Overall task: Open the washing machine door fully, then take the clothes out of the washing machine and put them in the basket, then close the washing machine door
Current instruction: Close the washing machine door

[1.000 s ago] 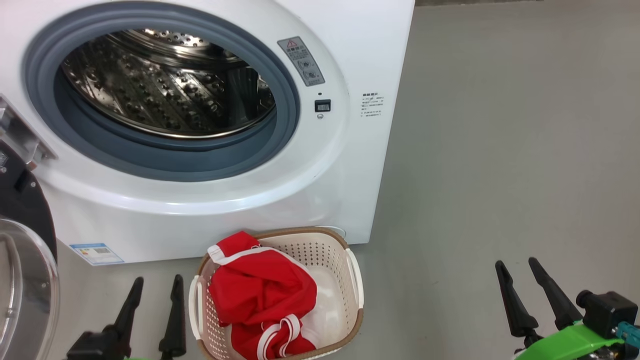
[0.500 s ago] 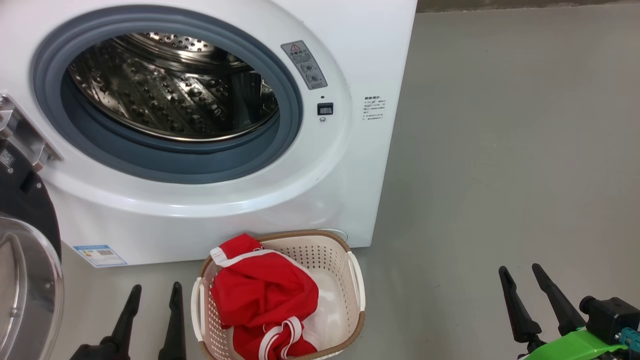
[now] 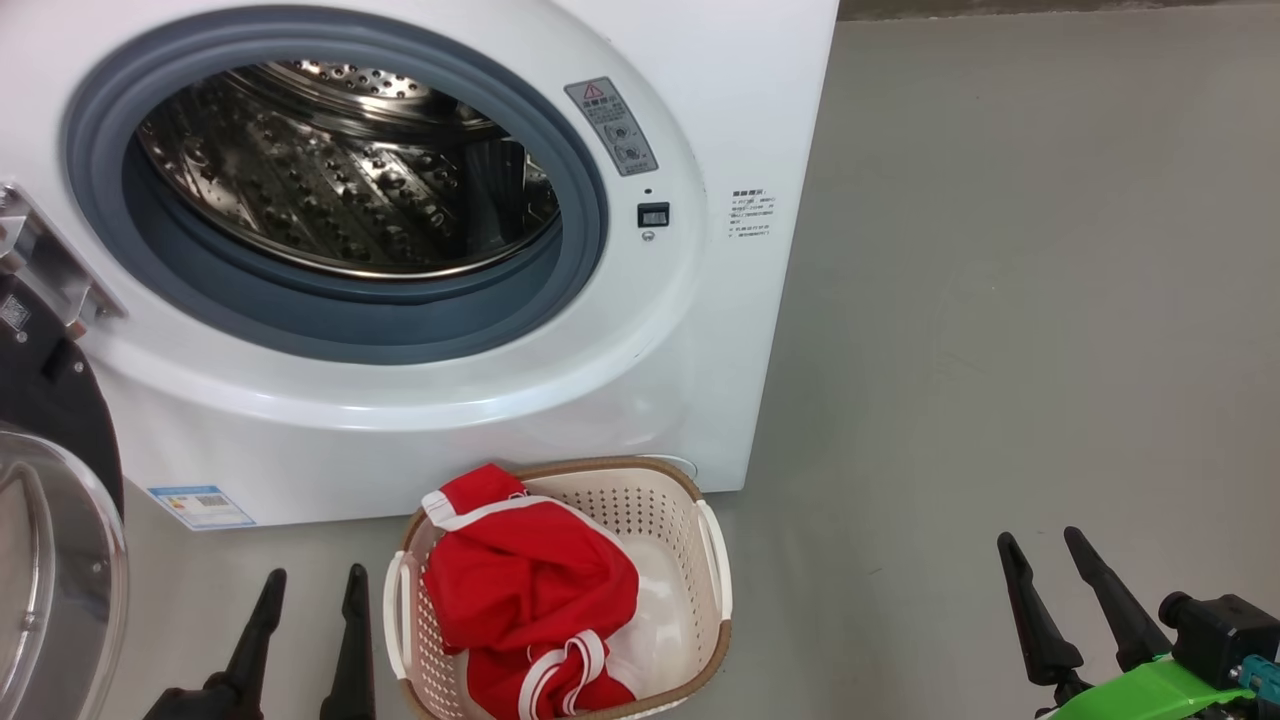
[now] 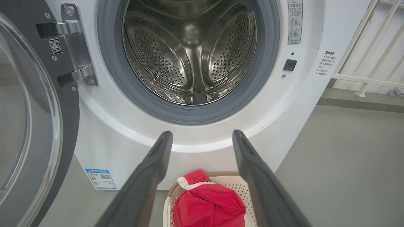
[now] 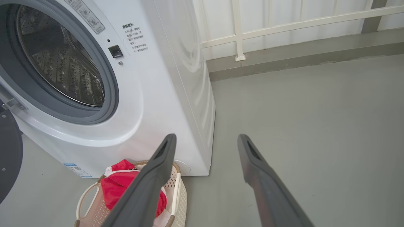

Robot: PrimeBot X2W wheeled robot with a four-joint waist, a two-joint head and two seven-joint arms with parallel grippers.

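The white washing machine [image 3: 700,90] stands with its steel drum [image 3: 340,170] bare and nothing red inside. Its door [image 3: 50,560] hangs swung wide open at the left, black rim and clear glass bowl showing, as in the left wrist view [image 4: 28,119]. The red clothes [image 3: 530,590] lie piled in the cream basket [image 3: 690,590] on the floor in front of the machine. My left gripper [image 3: 312,580] is open just left of the basket, holding nothing. My right gripper [image 3: 1040,545] is open over bare floor at the right, also with nothing in it.
Grey floor [image 3: 1000,300] stretches to the right of the machine. A white railing [image 5: 284,25] and a low kerb run along the far wall. The open door takes up the space at my lower left.
The head view has shifted slightly, so the machine and basket sit a little further right. Both grippers stay open and low; the clothes and basket have not moved.
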